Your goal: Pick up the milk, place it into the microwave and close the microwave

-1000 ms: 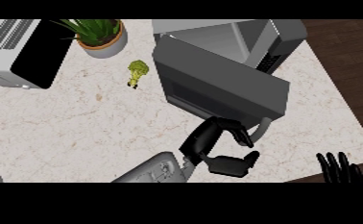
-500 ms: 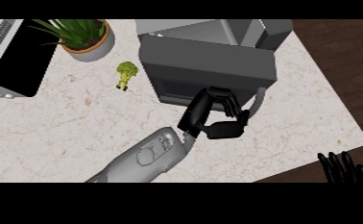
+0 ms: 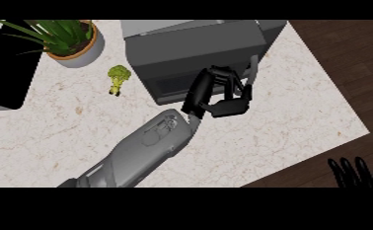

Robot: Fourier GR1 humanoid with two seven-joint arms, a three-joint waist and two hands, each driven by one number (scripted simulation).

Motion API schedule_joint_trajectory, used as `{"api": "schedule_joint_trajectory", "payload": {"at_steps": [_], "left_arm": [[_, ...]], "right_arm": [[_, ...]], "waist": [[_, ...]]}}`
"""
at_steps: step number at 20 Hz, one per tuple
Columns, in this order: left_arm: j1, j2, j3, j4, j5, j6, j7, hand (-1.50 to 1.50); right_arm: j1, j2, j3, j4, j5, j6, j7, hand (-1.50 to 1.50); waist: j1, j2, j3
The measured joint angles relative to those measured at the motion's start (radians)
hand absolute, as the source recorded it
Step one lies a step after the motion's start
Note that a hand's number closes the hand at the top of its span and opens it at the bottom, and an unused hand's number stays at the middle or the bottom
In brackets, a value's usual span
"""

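Note:
The dark grey microwave (image 3: pixel 197 51) stands at the back middle of the counter, and its door (image 3: pixel 191 78) faces me, swung almost flat against the body. My left hand (image 3: pixel 218 95) lies against the door's right end beside the upright handle (image 3: pixel 253 75), with relaxed fingers touching the door and nothing held in them. The milk shows nowhere; the door hides the microwave's inside. My right hand (image 3: pixel 344 169) rests at the lower right edge with its fingers up, off the counter.
A potted green plant (image 3: pixel 69 41) stands at the back left. A small broccoli floret (image 3: pixel 118 78) lies left of the microwave. A black appliance (image 3: pixel 16 78) fills the far left edge. The counter's right edge (image 3: pixel 328 83) runs diagonally beside dark wood floor.
My left hand has pushed the microwave door from wide open to nearly shut, moving up and toward the body. The view has shifted. The right hand has stayed still.

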Motion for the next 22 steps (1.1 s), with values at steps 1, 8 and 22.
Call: {"api": "schedule_joint_trajectory", "payload": {"at_steps": [1,8,22], "left_arm": [[-0.013,0.0,0.007,0.015,0.01,-0.003,-0.007,1.5],[-0.077,0.0,0.037,0.089,0.076,-0.013,-0.056,1.5],[-0.086,0.0,0.023,0.129,0.154,0.009,-0.155,1.5]], "right_arm": [[0.003,-0.004,0.0,-0.007,-0.006,0.003,0.003,-1.5],[0.008,-0.032,0.001,-0.059,-0.042,0.023,0.028,-1.5],[0.01,-0.081,-0.018,-0.141,-0.098,0.047,0.059,-1.5]], "waist": [[-0.006,0.002,0.0],[-0.036,0.01,0.001],[-0.066,0.007,0.004]]}}
